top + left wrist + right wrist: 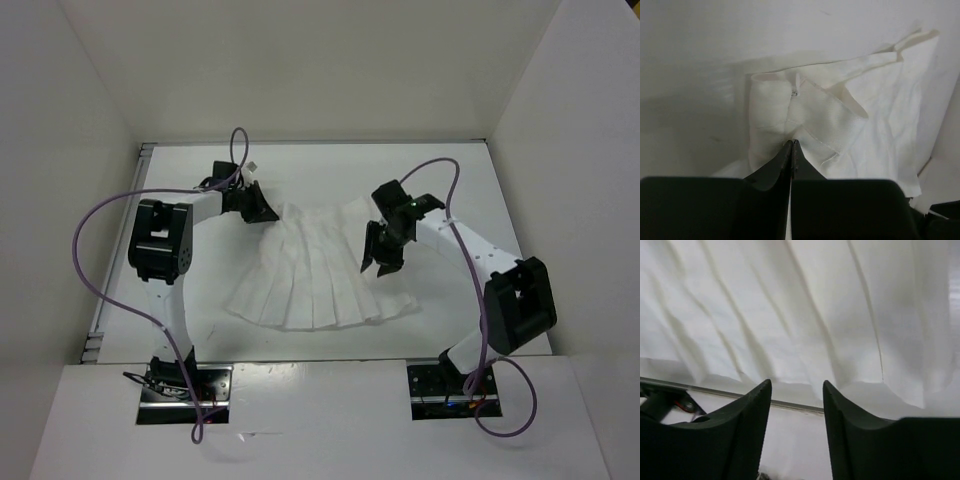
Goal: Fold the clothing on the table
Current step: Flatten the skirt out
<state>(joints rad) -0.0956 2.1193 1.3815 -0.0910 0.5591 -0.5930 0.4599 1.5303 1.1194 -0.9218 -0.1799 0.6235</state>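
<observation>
Near edge: arm bases point(185, 385), purple cables point(100, 290) looping off both. Mid table point(460, 200): clothing point(320, 275) spread flat, hem near, waistband far. Over its right part: right gripper point(380, 265), jaws apart, nothing between; wrist view shows pleats ending at the hem, table edge beyond. At far-left waistband corner: left gripper point(265, 212), clamped together, tips against folded band; cloth pinched or not, cannot tell. Beyond: white walls point(300, 60).

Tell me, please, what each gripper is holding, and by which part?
The left gripper pinches the clothing by its waistband end; the right gripper is open above it, holding nothing.
</observation>
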